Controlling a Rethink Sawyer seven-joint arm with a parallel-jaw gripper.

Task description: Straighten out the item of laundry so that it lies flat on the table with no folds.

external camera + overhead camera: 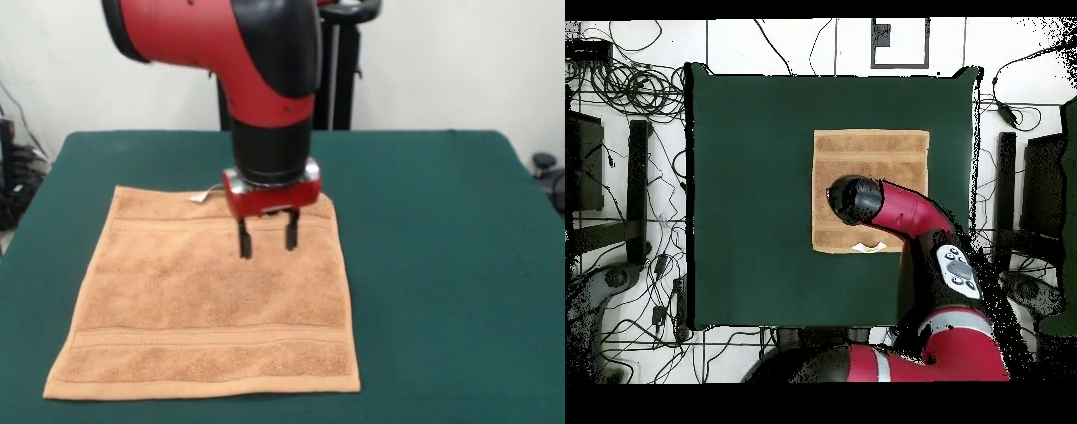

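The item of laundry (203,300) is an orange-tan towel spread flat on the table (441,265), with band stripes near its near and far edges and a small white tag (199,196) at the far edge. My gripper (266,242) hangs just above the towel's far part, fingers pointing down, open and holding nothing. From overhead, the towel (885,160) lies right of the table's centre on the green table (755,200); the arm's wrist (855,198) covers the gripper and part of the towel.
Cables and dark stands lie on the floor around the table in the overhead view. The red arm (935,250) reaches in from the bottom right over the table's edge.
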